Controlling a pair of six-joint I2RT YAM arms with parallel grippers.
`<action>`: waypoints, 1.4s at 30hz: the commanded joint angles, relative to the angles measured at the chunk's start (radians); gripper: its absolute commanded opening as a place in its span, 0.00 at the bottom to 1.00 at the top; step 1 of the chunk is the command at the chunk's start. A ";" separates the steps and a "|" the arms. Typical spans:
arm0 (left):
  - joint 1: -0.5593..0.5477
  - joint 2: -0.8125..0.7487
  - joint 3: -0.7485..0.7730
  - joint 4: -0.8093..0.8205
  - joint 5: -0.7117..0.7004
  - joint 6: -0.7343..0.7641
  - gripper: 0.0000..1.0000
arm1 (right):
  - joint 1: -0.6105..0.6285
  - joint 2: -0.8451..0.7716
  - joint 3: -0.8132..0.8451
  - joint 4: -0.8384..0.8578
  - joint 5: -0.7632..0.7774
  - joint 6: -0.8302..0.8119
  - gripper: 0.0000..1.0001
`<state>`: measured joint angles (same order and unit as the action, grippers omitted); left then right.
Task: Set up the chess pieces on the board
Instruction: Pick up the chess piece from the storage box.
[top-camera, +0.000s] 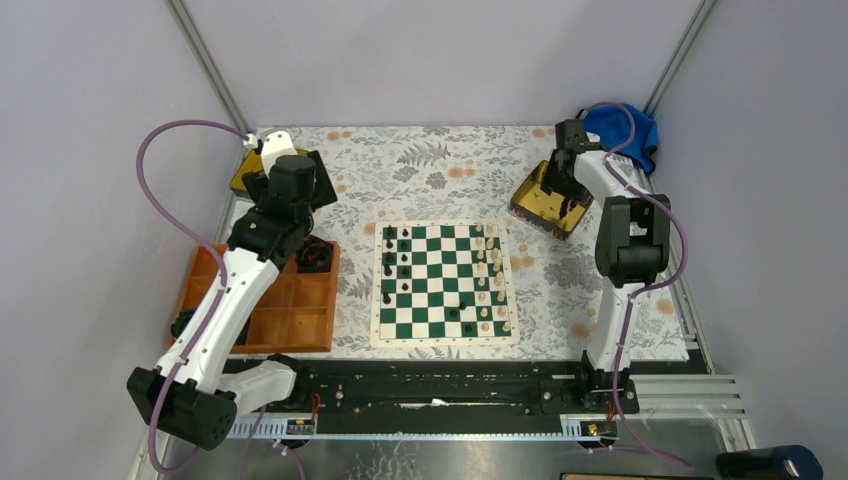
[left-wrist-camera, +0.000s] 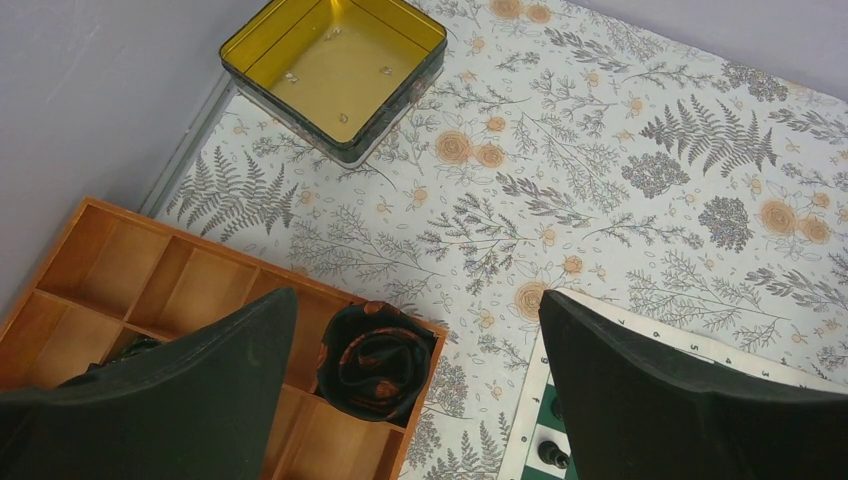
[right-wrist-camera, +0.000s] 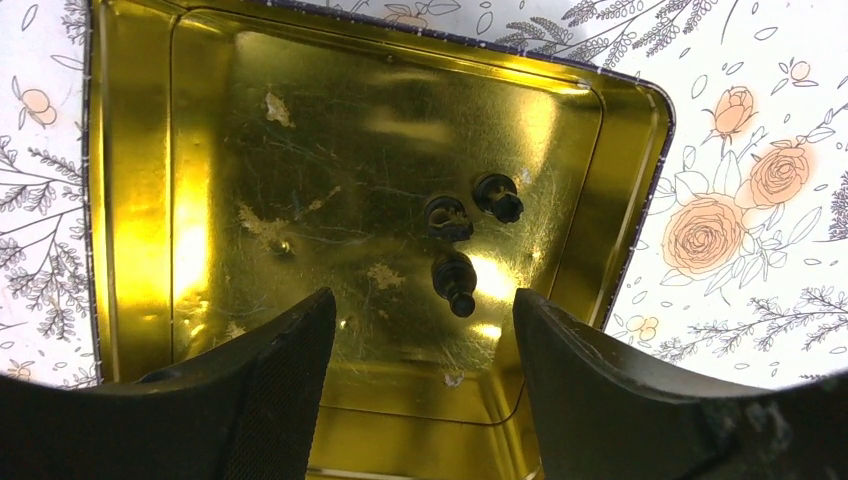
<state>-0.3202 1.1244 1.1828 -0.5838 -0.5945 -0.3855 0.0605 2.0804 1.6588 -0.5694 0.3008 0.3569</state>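
Now my right gripper (right-wrist-camera: 420, 320) (fingers apart, left gripper (left-wrist-camera: 418, 305) too) hovers over a small black chess piece (right-wrist-camera: 455, 283) standing upright.

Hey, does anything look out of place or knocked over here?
Three black chess pieces sit loose in the gold tin, off the board; none seems tipped on its side. A few more stand mid-board, outside their rows.

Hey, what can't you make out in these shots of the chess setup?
Top view: types of the chess pieces on the board, too small.
Left wrist view: most of the board, cut off by the frame edge and the left gripper.
Right wrist view: near corners of the gold tin, behind the right gripper.
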 joint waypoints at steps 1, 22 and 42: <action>-0.002 0.007 0.033 0.022 -0.021 0.018 0.99 | -0.016 0.014 0.052 0.015 -0.008 0.017 0.72; 0.000 0.016 0.023 0.025 -0.022 0.018 0.99 | -0.041 0.070 0.094 0.020 -0.026 0.025 0.62; 0.003 0.026 0.023 0.027 -0.018 0.017 0.99 | -0.041 0.120 0.138 0.016 -0.025 0.018 0.45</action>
<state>-0.3199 1.1458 1.1828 -0.5835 -0.5945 -0.3847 0.0238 2.1929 1.7477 -0.5621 0.2703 0.3687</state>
